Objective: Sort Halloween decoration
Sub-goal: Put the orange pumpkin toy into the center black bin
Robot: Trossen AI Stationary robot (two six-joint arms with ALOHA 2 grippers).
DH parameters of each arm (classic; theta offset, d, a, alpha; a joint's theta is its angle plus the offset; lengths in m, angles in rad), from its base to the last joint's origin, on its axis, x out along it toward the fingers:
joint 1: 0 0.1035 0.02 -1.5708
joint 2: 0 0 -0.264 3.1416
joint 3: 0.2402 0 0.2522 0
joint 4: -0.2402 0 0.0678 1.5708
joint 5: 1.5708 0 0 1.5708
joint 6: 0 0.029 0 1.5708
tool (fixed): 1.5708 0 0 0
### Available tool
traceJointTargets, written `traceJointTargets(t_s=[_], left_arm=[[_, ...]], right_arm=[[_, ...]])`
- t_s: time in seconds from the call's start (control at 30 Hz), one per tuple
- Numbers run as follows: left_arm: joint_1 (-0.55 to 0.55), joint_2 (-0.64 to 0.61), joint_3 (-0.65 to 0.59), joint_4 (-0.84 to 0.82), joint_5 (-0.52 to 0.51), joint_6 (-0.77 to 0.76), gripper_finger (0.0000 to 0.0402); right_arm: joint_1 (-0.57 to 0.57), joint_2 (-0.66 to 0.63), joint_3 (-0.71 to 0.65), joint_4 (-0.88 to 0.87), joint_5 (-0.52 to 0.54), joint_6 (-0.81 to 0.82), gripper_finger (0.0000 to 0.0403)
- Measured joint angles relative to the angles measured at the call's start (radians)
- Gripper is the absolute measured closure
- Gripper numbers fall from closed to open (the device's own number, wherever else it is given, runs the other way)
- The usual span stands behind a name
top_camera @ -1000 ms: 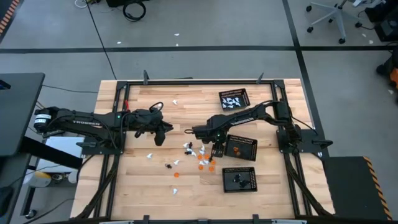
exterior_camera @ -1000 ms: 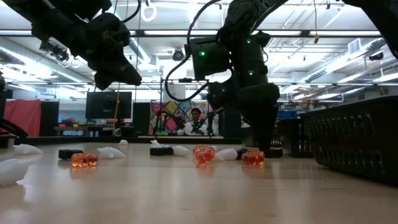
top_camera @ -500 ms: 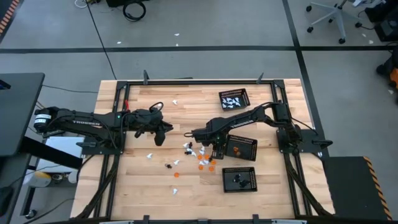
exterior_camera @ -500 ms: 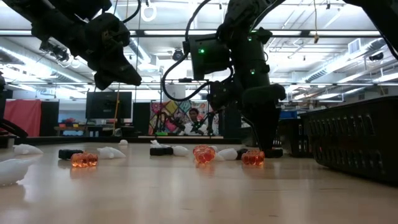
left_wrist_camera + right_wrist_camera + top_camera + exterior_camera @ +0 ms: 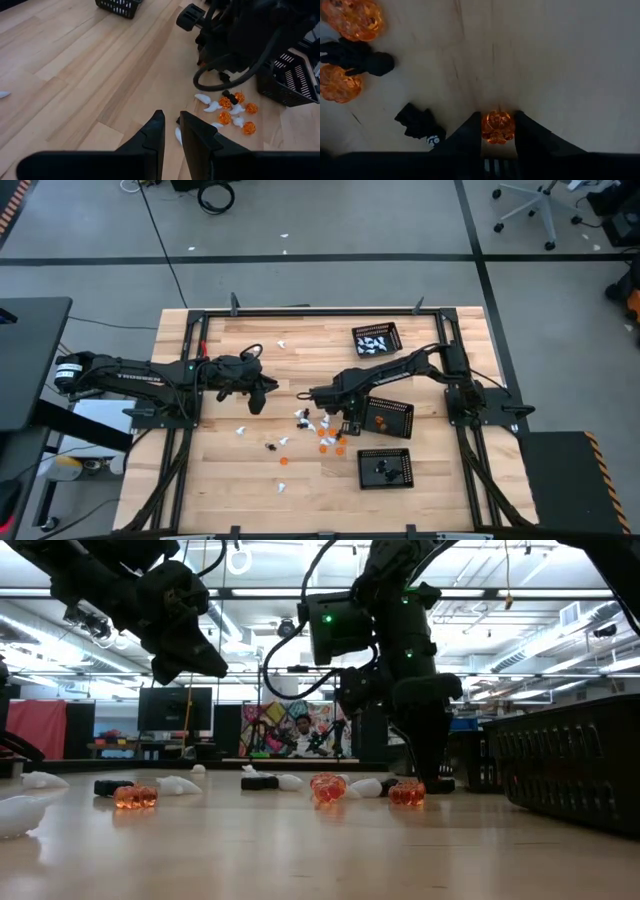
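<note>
R gripper [image 5: 497, 131] down at table centre, just beside the middle mesh tray [image 5: 392, 418]; jaws closed onto one orange figure [image 5: 497, 126], pinched betw both fingers; L gripper [image 5: 171, 131] hangs above bare wood left of the pile, jaws nearly together, nothing betw them; remaining Halloween decoration [image 5: 318, 430] (white, orange, black) scattered mid-table; white figures [image 5: 375, 342] in far tray.

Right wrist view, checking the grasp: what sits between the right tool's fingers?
An orange pumpkin figure sits between the right tool's fingers, shown in the right wrist view.
</note>
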Motion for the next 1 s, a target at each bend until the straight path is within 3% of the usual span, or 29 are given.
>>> traceJointTargets(t_s=[0.63,0.73,1.0], left_arm=[[0.000,0.000,0.000,0.001,0.000,-0.026,0.0333],[0.000,0.000,0.000,0.001,0.000,-0.035,0.0333],[0.047,0.000,0.000,0.017,-0.010,-0.101,0.0333]], right_arm=[[0.023,-0.296,-0.003,0.017,-0.105,-0.042,0.0299],[0.040,-0.371,-0.080,0.019,-0.085,-0.015,0.0299],[0.086,-0.558,-0.445,0.192,-0.072,0.111,0.0297]])
